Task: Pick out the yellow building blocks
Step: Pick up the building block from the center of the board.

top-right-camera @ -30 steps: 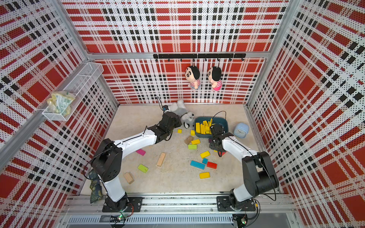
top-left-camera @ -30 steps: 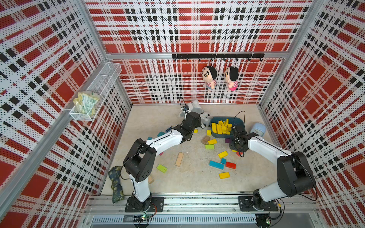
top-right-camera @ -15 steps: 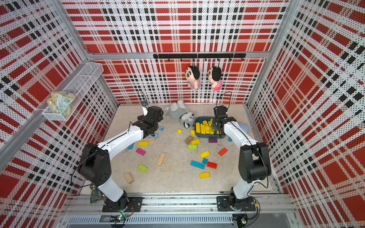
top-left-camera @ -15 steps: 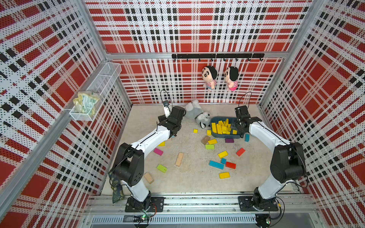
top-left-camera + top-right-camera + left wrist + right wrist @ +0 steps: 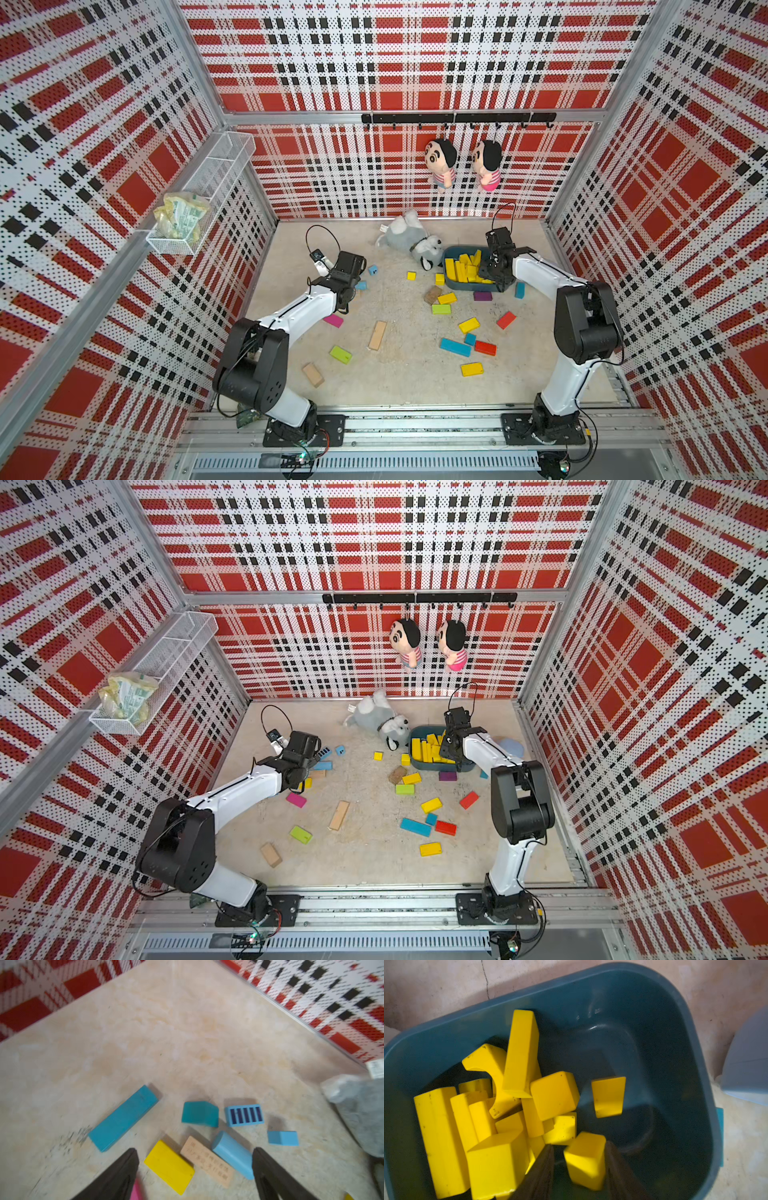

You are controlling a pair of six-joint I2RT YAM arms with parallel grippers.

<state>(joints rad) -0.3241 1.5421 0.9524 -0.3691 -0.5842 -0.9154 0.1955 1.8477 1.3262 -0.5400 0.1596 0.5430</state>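
Many yellow building blocks (image 5: 517, 1053) lie heaped in a dark blue bin (image 5: 612, 972) at the back right. My right gripper (image 5: 579, 1144) hangs over the bin (image 5: 449, 253), open. A small yellow block (image 5: 584, 1159) sits between its fingers, against one pad, with a gap to the other. My left gripper (image 5: 194, 1150) is open and low over the left floor. It straddles a yellow brick (image 5: 169, 1166), a wood plank (image 5: 206, 1161) and a light blue cylinder (image 5: 232, 1154). Several yellow blocks (image 5: 469, 325) lie loose on the floor in both top views.
A grey plush toy (image 5: 409, 243) lies beside the bin. Blue (image 5: 455, 347), red (image 5: 485, 348), purple (image 5: 482, 296), lime-green (image 5: 340, 354), pink (image 5: 333, 320) and wood (image 5: 377, 335) blocks are scattered on the floor. Teal blocks (image 5: 122, 1118) lie ahead of the left gripper. Plaid walls enclose the floor.
The right arm rose from the floor to over the bin, and its jaws have parted round the yellow block. The left arm swung from beside the plush to the left cluster and opened.
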